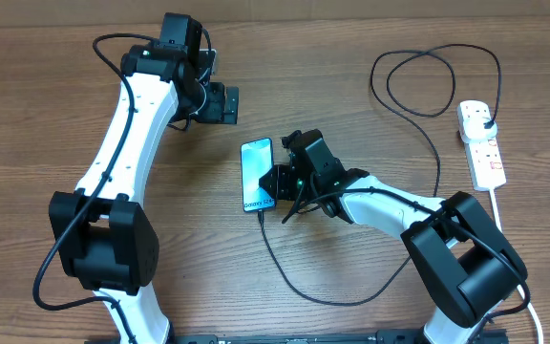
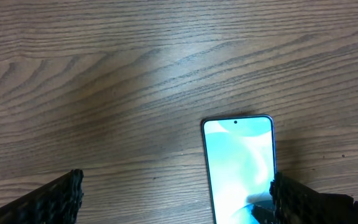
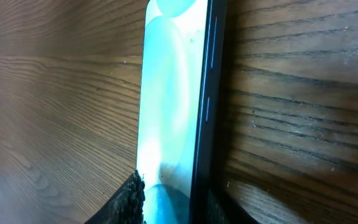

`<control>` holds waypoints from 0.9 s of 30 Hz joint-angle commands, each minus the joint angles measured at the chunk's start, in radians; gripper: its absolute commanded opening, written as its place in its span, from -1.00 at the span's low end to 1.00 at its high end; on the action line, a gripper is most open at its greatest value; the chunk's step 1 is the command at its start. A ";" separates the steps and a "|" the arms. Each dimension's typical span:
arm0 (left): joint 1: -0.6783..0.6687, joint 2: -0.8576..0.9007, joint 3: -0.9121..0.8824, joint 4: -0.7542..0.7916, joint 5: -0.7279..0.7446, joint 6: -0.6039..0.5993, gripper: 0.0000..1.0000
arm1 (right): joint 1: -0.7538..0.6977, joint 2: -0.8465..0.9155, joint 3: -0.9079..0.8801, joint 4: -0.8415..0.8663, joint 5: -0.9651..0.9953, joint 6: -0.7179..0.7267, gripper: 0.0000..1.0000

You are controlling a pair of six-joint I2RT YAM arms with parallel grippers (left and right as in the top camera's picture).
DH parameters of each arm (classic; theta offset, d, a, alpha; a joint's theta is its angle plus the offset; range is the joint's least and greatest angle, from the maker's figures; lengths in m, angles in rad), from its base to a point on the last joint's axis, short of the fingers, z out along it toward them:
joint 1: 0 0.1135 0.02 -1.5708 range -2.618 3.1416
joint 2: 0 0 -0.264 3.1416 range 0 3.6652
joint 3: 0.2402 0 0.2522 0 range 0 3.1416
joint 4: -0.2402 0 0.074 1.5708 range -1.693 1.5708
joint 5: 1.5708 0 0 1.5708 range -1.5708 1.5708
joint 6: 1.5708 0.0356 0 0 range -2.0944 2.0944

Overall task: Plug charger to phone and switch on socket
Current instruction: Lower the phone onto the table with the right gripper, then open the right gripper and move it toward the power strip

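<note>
Brown wood-grain surface (image 1: 285, 57) filling almost the whole overhead view, long darker streaks running across it, paler tan strip (image 1: 351, 5) along its far edge, even soft light, faint blurred shadows

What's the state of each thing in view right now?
phone: tilted on the table, screen lit.
charger: plug seated in the socket; phone-end tip hidden, mating unclear.
socket: one outlet occupied; switch position too small to tell.
left gripper: open, empty.
right gripper: at the phone's lower end; grip unclear.
</note>
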 commanded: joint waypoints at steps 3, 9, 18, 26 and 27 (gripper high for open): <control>0.008 -0.004 -0.002 0.003 -0.015 -0.010 0.99 | -0.006 0.001 0.013 0.007 -0.001 -0.008 -0.34; 0.008 -0.004 -0.002 0.003 -0.015 -0.010 0.99 | -0.006 0.001 0.013 0.007 -0.001 -0.008 -0.32; 0.008 -0.004 -0.002 0.003 -0.014 -0.010 1.00 | -0.016 0.001 0.013 -0.004 0.000 -0.008 -0.27; 0.008 -0.004 -0.002 0.003 -0.014 -0.010 0.99 | -0.021 0.001 0.013 -0.012 0.000 -0.008 -0.25; 0.008 -0.004 -0.002 0.003 -0.014 -0.010 0.99 | -0.021 0.001 0.013 -0.012 0.000 -0.008 -0.24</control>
